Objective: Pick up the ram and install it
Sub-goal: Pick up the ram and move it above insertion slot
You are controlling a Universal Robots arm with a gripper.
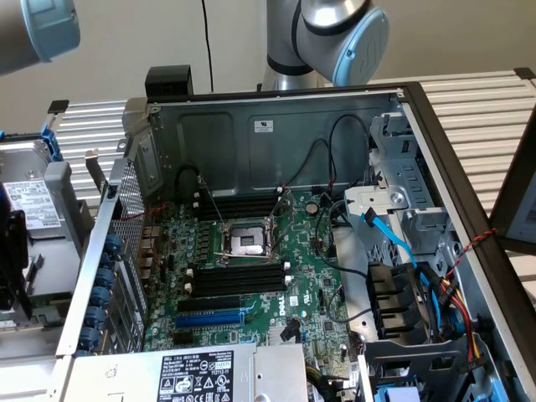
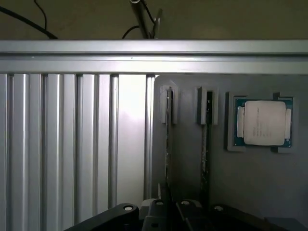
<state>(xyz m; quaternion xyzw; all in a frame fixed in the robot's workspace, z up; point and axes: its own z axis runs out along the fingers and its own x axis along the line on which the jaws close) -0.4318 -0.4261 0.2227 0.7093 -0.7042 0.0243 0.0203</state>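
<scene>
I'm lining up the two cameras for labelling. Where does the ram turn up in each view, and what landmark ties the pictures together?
Wrist view: a ram stick and a second stick stand on edge in a gray tray, beside a processor chip.
Exterior view: this picture takes in the open computer case and its black memory slots.
Shared landmark: the ribbed metal table.

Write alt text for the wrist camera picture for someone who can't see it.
Two ram sticks stand on edge in a gray tray, one beside the other, with a processor chip held flat next to them. The tray sits on a ribbed aluminium table, and the robot's dark hand is close to the sticks' ends.
</scene>
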